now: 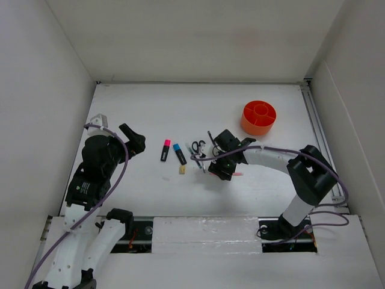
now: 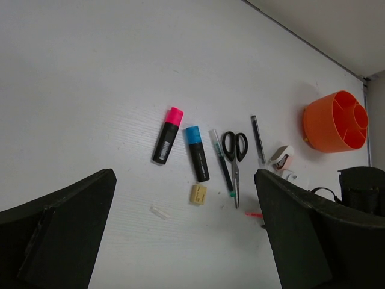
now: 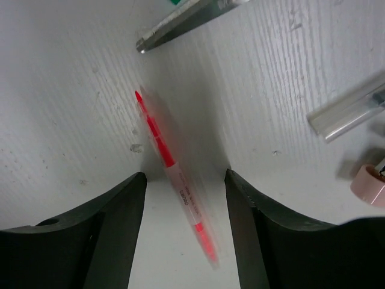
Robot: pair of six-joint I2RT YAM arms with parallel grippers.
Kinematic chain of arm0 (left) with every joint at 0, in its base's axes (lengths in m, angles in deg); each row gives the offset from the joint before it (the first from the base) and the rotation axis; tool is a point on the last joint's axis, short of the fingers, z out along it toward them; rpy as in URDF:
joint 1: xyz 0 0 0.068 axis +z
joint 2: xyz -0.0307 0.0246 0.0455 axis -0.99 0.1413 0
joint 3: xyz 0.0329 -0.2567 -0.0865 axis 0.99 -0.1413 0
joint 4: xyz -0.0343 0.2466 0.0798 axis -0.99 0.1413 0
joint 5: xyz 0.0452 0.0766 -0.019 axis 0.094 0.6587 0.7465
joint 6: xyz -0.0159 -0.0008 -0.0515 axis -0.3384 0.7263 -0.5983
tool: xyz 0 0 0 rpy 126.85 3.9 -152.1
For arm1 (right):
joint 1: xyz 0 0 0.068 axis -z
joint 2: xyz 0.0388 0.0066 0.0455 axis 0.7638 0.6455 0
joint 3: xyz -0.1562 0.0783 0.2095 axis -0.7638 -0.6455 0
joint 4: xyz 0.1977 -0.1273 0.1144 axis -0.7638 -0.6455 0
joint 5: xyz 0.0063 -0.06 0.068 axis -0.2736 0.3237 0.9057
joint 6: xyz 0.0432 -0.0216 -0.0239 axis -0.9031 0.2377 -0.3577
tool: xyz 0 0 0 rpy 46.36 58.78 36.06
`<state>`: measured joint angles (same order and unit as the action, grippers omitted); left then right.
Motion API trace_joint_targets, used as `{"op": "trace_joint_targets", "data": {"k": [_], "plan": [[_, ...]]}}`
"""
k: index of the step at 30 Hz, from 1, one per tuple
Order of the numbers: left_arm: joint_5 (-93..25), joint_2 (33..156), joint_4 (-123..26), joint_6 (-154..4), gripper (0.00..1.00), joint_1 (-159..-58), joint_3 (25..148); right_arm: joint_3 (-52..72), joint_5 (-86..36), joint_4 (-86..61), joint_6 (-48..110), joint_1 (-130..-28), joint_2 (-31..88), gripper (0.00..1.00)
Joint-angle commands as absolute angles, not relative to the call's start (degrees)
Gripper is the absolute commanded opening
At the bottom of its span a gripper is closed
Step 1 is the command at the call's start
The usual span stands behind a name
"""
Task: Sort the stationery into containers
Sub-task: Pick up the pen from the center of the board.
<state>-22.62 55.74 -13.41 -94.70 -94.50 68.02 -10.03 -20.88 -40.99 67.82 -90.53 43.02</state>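
Pen [image 3: 157,135], pink, is seen flat on the worktop [image 1: 150,108] between the parted fingers of the right tool [image 3: 185,176], untouched. Left tool [image 2: 184,177] is held wide, empty. Orange organiser [image 1: 249,126] is set well apart.

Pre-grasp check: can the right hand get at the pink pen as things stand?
Probably yes: the right hand is open astride the pink pen, with other things lying near it.
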Motion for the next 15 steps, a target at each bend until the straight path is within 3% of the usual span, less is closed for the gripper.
{"op": "trace_joint_targets", "data": {"k": [1, 15], "plan": [[-23.23, 55.42, -15.38, -93.88, 1.0, -94.09, 67.61, -8.96, -16.0, -43.59, 69.42, -90.49, 47.49, 0.61], [-23.23, 55.42, -15.38, -93.35, 1.0, -94.09, 67.61, -10.89, -22.14, -44.74, 67.83, -90.67, 42.75, 0.59]]}}
